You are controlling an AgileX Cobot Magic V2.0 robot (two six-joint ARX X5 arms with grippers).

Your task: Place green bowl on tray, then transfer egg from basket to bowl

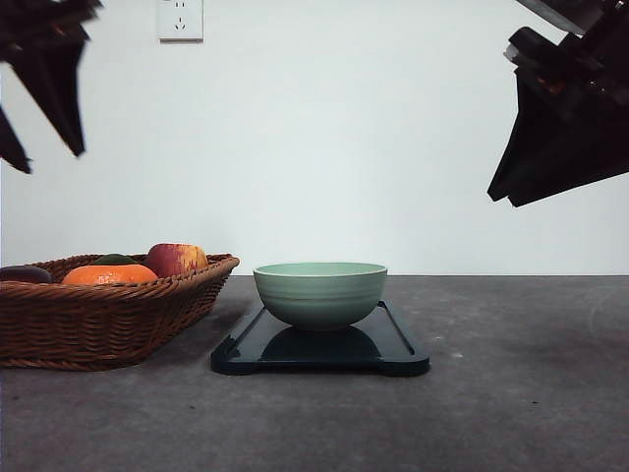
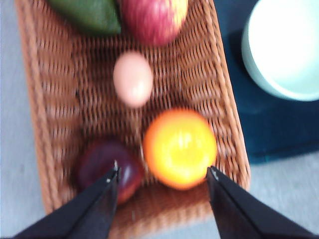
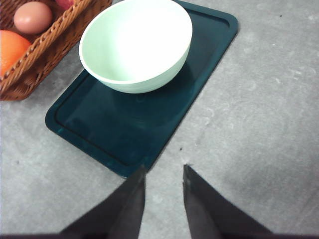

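The green bowl [image 1: 319, 293] stands upright and empty on the dark tray [image 1: 319, 352], just right of the wicker basket [image 1: 98, 320]. In the left wrist view the egg [image 2: 133, 78] lies on the basket [image 2: 55, 99] floor, with my left gripper [image 2: 163, 172] open above the basket's near end, apart from the egg. The egg [image 3: 32, 16] also shows past the basket rim [image 3: 50, 45] beside the bowl [image 3: 135, 45]. My right gripper [image 3: 162, 170] hangs over bare table off the tray [image 3: 149, 124] edge, jaws a narrow gap apart, holding nothing. Both grippers [image 1: 49, 157] [image 1: 501, 197] are raised high.
The basket also holds an orange fruit [image 2: 179, 148], a red-yellow apple [image 2: 152, 20], a dark purple fruit [image 2: 107, 167] and a green fruit [image 2: 89, 15]. The orange lies below my left fingers. Grey table [image 1: 521, 393] spreads right of the tray; a white wall stands behind.
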